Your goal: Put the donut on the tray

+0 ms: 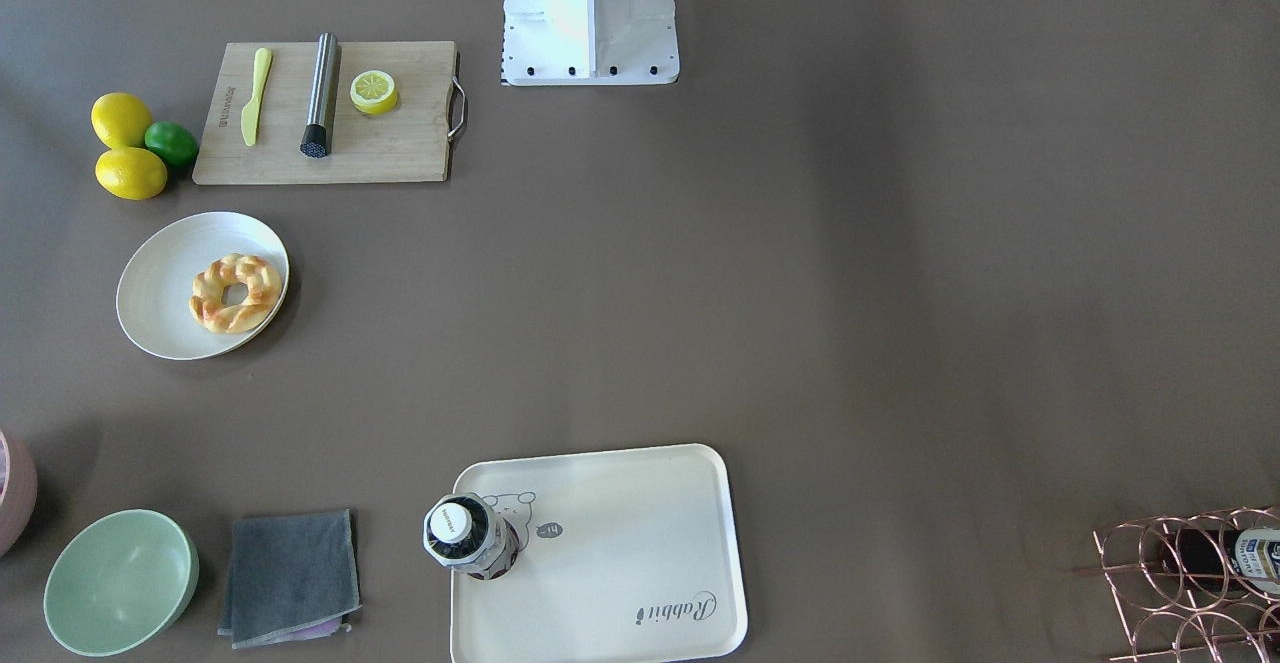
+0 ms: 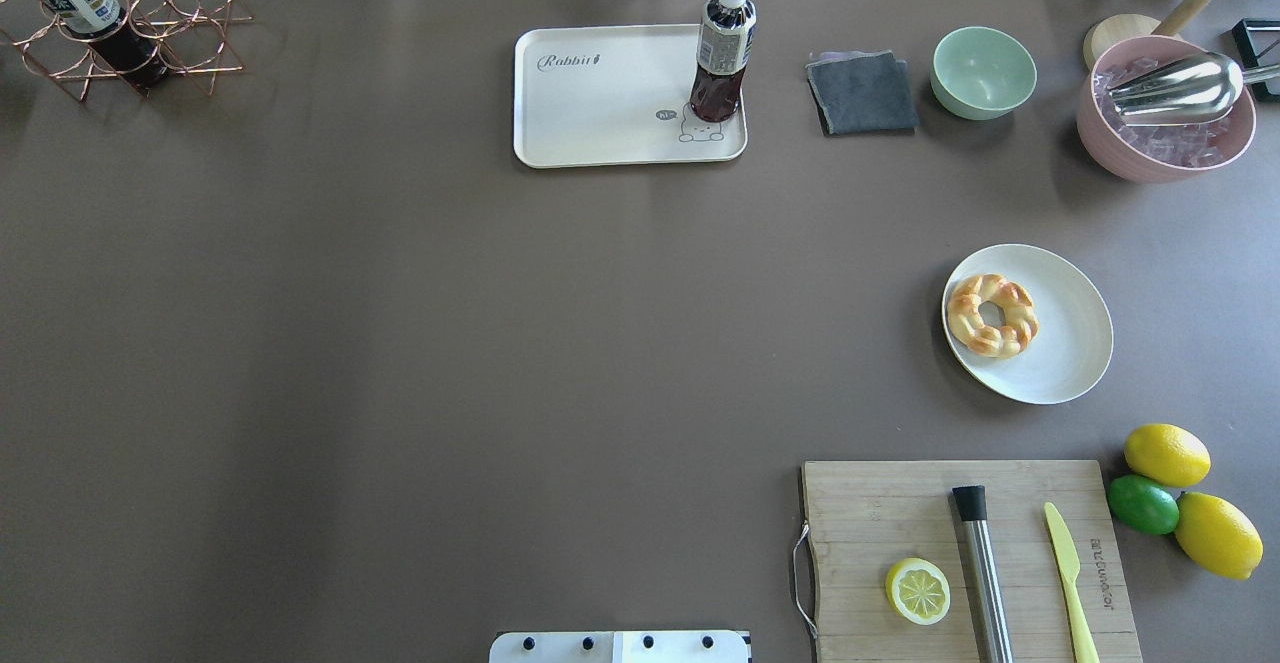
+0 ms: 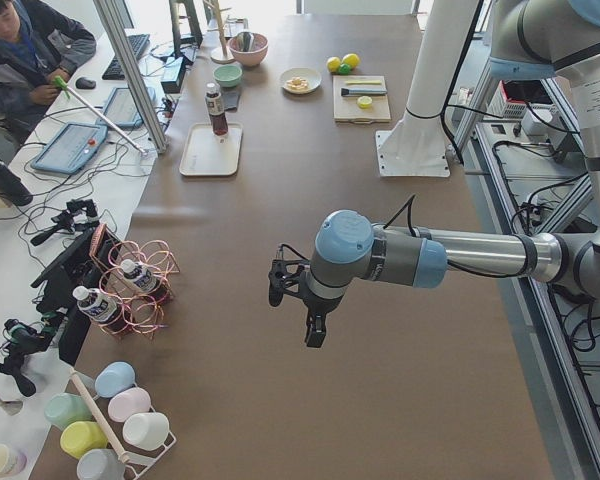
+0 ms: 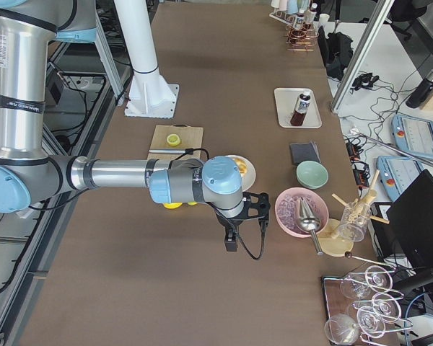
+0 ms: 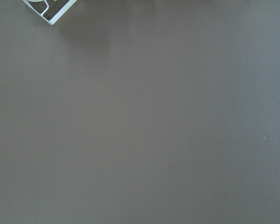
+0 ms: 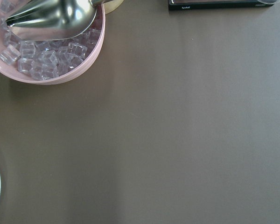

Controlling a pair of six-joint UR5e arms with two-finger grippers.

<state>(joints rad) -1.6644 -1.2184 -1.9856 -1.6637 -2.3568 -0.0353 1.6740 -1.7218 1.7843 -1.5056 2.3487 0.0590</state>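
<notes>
Sitting on plate (image 2: 1070, 343), donut (image 2: 992, 315); bottle (image 2: 720, 63) hides tray (image 2: 600, 93) corner; left tool (image 3: 313, 335), right tool (image 4: 232, 241): cannot tell if apart

A long brown table (image 2: 400, 343) stands beside a white workbench (image 3: 2, 285) strewn with cables (image 3: 42, 232), brightly lit.

matt table (image 2: 400, 343), wooden cutting board (image 2: 860, 523), glossy donut (image 2: 992, 315), smooth tray (image 2: 600, 103)

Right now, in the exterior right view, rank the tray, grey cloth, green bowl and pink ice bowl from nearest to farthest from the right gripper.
Measured from the right gripper:
1. pink ice bowl: close beside it, towards the operators' edge.
2. green bowl: next along that edge.
3. grey cloth: just beyond the green bowl.
4. tray: farthest, further up the table.
</notes>
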